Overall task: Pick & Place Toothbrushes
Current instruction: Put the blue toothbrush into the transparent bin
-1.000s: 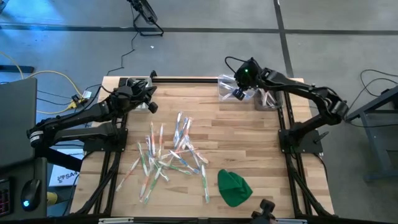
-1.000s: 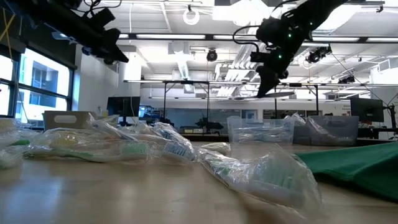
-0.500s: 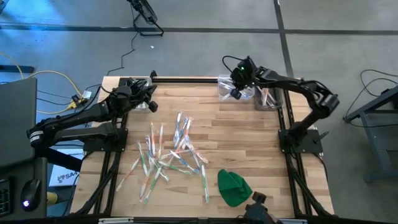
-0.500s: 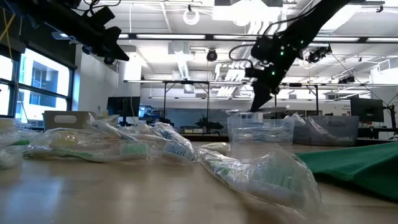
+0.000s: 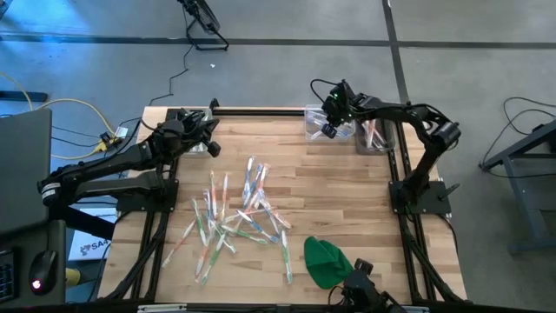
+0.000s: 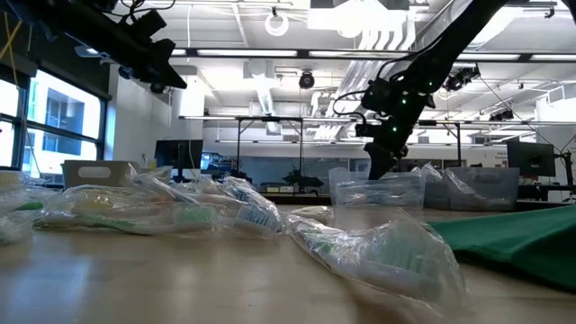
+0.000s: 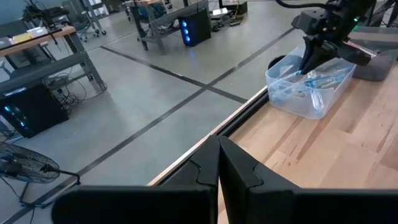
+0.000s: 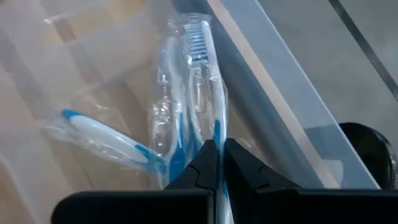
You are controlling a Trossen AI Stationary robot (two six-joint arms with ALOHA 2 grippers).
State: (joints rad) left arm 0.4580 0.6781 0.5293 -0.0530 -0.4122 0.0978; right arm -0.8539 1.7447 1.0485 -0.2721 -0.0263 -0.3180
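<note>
Several wrapped toothbrushes (image 5: 239,217) lie scattered on the middle of the wooden table. My right gripper (image 5: 328,123) reaches down into a clear bin (image 5: 314,132) at the far edge and is shut on a blue-accented toothbrush (image 8: 198,74). Two more blue toothbrushes (image 8: 99,134) lie on the bin floor beside it. My left gripper (image 5: 211,148) waits shut above the far left corner, touching nothing. My right gripper pinches the wrapped blue toothbrush by its handle (image 8: 215,134) between its two shut fingers, which lie along the brush. It comes from above, slanting down into the bin. The bristle head (image 8: 196,38) points away from the fingers, along the bin wall.
A second clear bin (image 5: 375,137) with pink-accented brushes stands right of the first. A green cloth lump (image 5: 326,261) lies near the table's near edge. A small box (image 6: 94,173) sits at the far left. Bare wood lies between the pile and the bins.
My right gripper has come down from above the bin's rim into the bin, shifting slightly toward the table's left, with the toothbrush still in its shut fingers.
</note>
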